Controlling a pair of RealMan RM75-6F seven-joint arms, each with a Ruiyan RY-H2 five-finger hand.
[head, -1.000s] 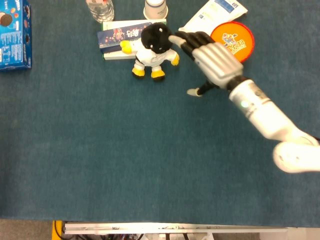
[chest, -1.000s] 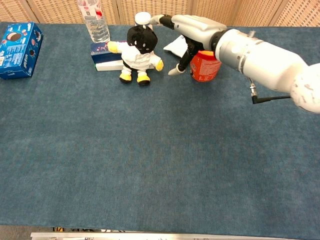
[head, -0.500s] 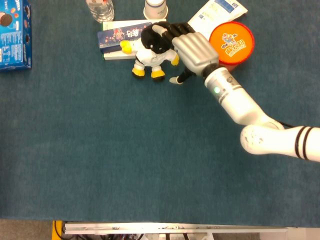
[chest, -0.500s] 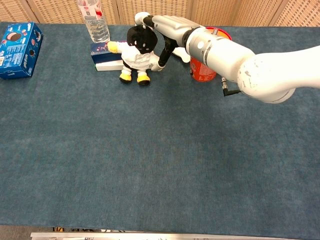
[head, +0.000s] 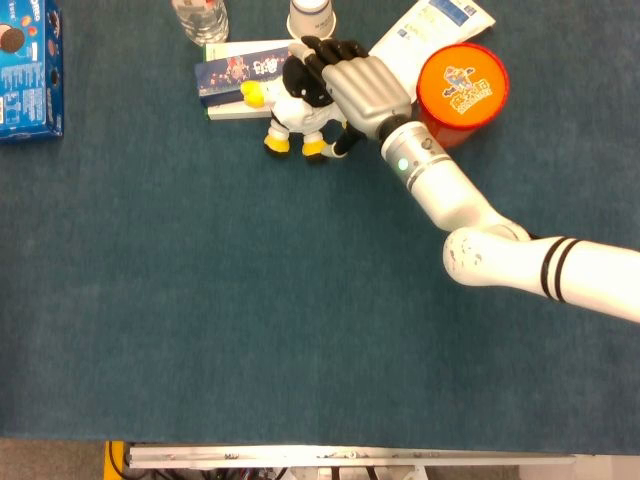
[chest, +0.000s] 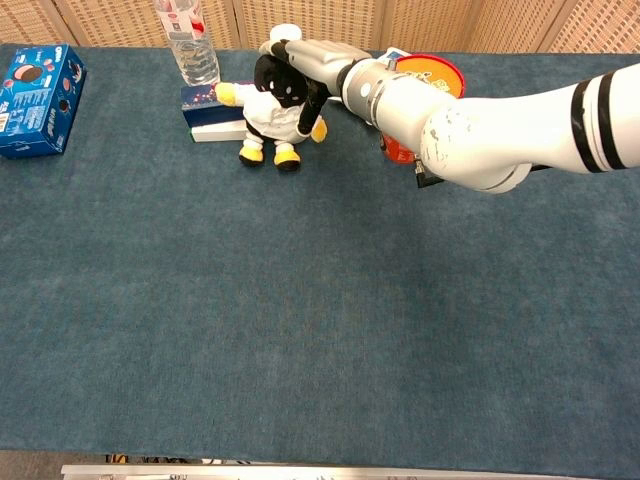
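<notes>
Behind the plush toy (chest: 274, 110) under right hand (chest: 312, 55), chest view only: wicker wall (chest: 300, 15)

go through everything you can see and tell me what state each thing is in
Plush toy: upright, right hand resting on its head.
Water bottle: standing.
Orange can: upright, lid on.
Blue cookie box: lying flat, closed.
Flat box: lying behind the toy.

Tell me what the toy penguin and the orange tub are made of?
The toy penguin looks like soft plush: fuzzy black head, matte white body, rounded yellow feet. The orange tub seems smooth plastic or coated card, with a printed lid; the pictures can't settle which. The right hand rests on the penguin.
</notes>
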